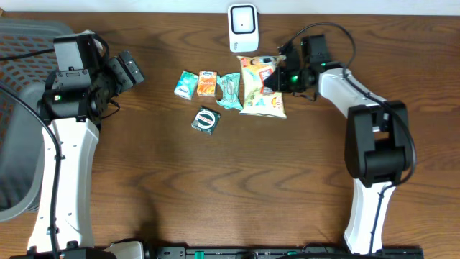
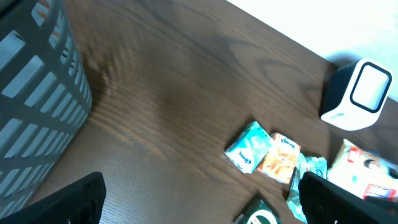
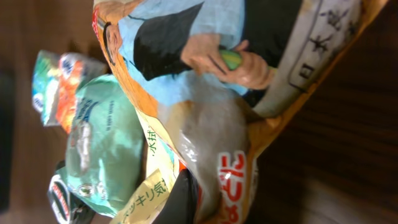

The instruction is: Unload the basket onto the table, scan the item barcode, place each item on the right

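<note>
One dark wood tabletop [image 1: 215, 187] carried everything. One grey slatted basket [image 1: 18, 144] stood at its left edge, and its contents could not be made out. Two arms worked the scene. The left end effector [image 1: 128, 70] hung released, jaws spread wide, over bare wood near the basket and well apart from the goods. The right end effector [image 1: 275, 79] was clenched on the middle of the snack bag [image 1: 255, 72].

There was one snack bag. The bag, orange and blue with Japanese print, lay just below the one white scanner [image 1: 243, 27].

Three small packs lay in a row to the left: a mint-green pack [image 1: 230, 91] and an orange pack [image 1: 207, 83], both lettered Kleenex, and a teal pack [image 1: 186, 85]. One square dark-green item [image 1: 206, 120] sat below them, its label unreadable.
</note>
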`<action>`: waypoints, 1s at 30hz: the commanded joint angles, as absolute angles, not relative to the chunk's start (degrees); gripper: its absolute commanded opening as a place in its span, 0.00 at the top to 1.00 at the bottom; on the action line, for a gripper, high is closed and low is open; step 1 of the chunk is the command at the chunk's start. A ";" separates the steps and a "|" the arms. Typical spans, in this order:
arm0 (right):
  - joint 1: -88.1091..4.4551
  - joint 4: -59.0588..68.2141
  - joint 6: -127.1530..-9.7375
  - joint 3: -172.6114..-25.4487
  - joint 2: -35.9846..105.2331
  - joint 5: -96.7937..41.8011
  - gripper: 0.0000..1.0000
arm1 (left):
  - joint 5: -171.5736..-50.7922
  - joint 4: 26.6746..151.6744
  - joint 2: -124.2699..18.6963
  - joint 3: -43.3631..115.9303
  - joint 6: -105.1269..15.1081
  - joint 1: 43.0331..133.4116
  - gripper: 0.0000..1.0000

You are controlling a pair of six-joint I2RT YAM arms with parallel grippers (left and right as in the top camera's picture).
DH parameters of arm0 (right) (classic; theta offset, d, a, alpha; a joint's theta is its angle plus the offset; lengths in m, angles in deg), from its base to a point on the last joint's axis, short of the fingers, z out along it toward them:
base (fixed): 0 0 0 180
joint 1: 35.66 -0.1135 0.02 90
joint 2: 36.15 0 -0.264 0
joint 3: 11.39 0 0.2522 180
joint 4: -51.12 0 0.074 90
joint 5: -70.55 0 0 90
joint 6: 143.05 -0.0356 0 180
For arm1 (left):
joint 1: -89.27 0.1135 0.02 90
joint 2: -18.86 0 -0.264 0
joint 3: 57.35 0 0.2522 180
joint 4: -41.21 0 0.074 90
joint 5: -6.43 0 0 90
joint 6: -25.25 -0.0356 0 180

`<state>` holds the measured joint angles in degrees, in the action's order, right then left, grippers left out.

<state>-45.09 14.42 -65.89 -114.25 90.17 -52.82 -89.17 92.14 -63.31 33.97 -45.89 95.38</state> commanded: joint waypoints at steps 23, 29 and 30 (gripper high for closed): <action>-47.78 1.70 -63.09 -114.41 77.85 -5.63 0.66 | -88.41 92.27 -63.49 34.16 -45.85 95.47 0.02; -49.62 7.93 -62.19 -114.45 78.11 -10.11 0.34 | -88.41 92.27 -63.49 34.16 -45.85 95.47 0.02; -49.99 8.74 -62.17 -114.45 78.35 -9.52 0.33 | -88.41 92.25 -63.49 34.16 -45.85 95.47 0.02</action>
<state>-48.55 7.63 -62.74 -114.21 78.55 -7.03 -89.17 92.14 -63.31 33.97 -45.89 95.38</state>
